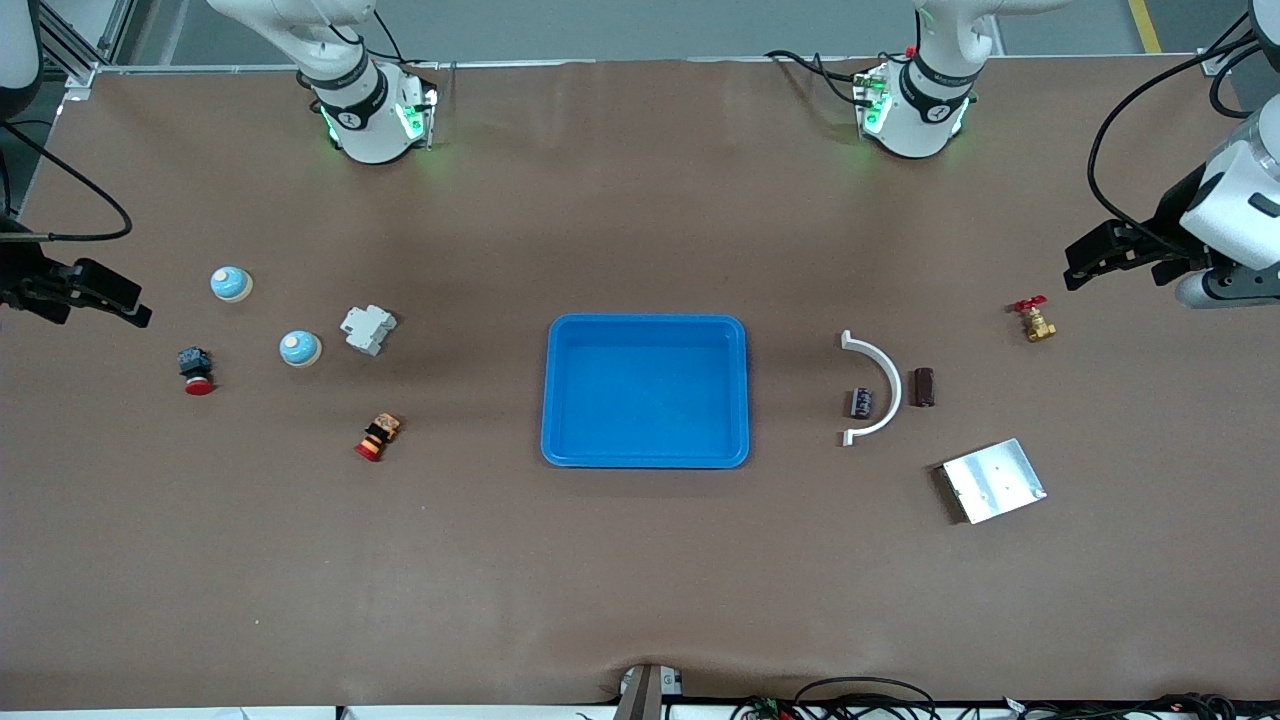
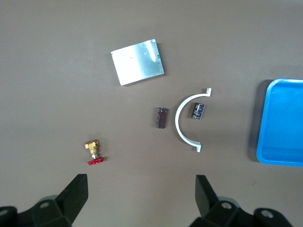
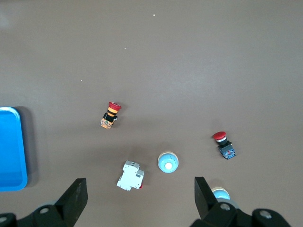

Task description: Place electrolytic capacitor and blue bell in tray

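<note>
We judge the task not yet begun: the black electrolytic capacitor [image 1: 861,403] lies right of centre in the front view, inside the curve of a white half-ring clamp [image 1: 877,387], with a brown capacitor [image 1: 923,387] just outside that curve. Two blue bells sit at centre-left: one [image 1: 300,348] beside a white circuit breaker [image 1: 368,329], the other [image 1: 231,284] higher up in the frame.

The blue tray [image 1: 560,400], mid-frame, holds nothing.

Next, we think, each arm must descend on its own piece: the left gripper [image 1: 1108,258] hangs open at the right edge, over bare table near a brass valve [image 1: 1035,321]; the right gripper [image 1: 85,296] hangs open at the left edge. The clamp crowds the capacitor, so a careful pinch is needed.
</note>
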`<action>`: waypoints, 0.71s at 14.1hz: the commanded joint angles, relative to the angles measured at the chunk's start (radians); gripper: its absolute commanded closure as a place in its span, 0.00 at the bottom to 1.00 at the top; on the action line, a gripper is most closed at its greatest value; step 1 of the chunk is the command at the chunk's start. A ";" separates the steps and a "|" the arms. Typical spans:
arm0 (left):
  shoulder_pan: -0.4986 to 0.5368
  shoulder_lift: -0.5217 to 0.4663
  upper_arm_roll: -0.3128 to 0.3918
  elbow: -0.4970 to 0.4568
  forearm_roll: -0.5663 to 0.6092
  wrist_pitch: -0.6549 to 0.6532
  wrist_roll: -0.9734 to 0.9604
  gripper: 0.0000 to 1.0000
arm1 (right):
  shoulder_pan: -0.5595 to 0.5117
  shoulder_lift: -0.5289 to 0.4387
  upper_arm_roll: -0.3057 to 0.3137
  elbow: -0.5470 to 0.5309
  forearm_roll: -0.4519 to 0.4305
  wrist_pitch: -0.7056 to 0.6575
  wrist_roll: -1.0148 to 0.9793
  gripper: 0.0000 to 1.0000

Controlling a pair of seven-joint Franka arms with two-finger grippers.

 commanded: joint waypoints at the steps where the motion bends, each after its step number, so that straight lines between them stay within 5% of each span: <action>1: 0.000 0.005 -0.002 0.022 0.001 -0.022 -0.003 0.00 | -0.008 -0.026 0.007 -0.025 -0.009 0.016 0.011 0.00; 10: 0.005 0.005 -0.004 0.023 -0.007 -0.022 -0.009 0.00 | -0.009 -0.026 0.007 -0.035 -0.007 0.020 0.011 0.00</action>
